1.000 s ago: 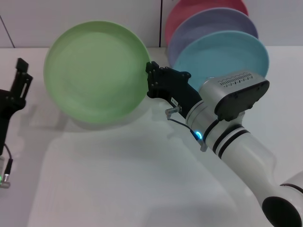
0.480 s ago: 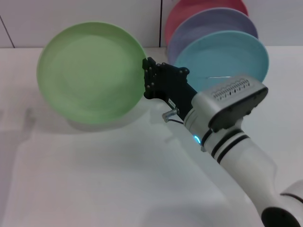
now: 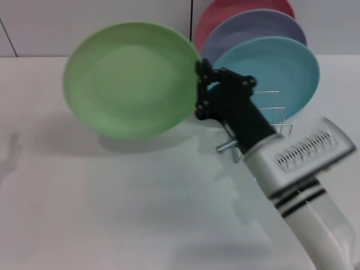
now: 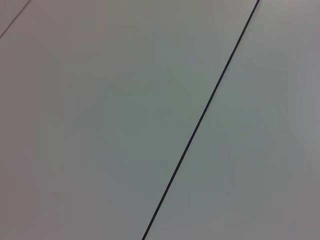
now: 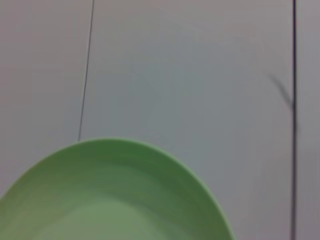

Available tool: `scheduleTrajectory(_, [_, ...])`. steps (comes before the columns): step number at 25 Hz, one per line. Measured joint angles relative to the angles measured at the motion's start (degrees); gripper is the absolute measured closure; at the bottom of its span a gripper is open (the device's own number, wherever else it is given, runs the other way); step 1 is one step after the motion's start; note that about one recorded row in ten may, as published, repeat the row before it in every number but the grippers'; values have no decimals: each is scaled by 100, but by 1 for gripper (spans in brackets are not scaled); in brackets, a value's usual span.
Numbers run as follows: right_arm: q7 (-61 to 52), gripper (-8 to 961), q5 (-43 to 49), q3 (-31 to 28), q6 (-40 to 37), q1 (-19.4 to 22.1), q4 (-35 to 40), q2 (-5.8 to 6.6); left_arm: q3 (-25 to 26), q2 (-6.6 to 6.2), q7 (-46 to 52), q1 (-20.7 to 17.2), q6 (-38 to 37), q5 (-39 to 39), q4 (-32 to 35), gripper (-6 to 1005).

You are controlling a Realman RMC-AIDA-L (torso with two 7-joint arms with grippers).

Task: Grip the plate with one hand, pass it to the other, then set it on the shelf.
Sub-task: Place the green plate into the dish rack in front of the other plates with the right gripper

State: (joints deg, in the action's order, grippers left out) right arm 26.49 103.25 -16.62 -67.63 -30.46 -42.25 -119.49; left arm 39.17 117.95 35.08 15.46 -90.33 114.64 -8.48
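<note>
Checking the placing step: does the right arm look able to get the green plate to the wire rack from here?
Probably yes. The right gripper holds the green plate by its rim, in the air, beside the wire rack. The rack's near loops look free in front of the light-blue plate.

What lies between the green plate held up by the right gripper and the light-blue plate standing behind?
In the head view, the right gripper, shut on the green plate rim, and the wire rack's near loops sit before the light-blue plate.

Four plates show: one green plate (image 3: 132, 79), one pink (image 3: 225, 14), one lavender (image 3: 253, 28), one light-blue (image 3: 275, 67). One wire rack (image 3: 270, 121). One pincer (image 3: 203, 90) is visible.
</note>
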Motion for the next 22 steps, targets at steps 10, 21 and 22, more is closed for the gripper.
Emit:
scheduleTrajectory(10, [98, 938, 298, 49, -1690, 780, 304, 10, -75, -14, 214, -24, -7, 165, 86, 165])
scheduleTrajectory(21, [-991, 932, 289, 26, -2776, 1163, 1209, 14, -79, -19, 483, -14, -23, 313, 188, 166])
scheduleTrajectory(22, [-1161, 931, 274, -5, -2825, 1182, 1330, 14, -79, -19, 483, -14, -23, 313, 188, 166])
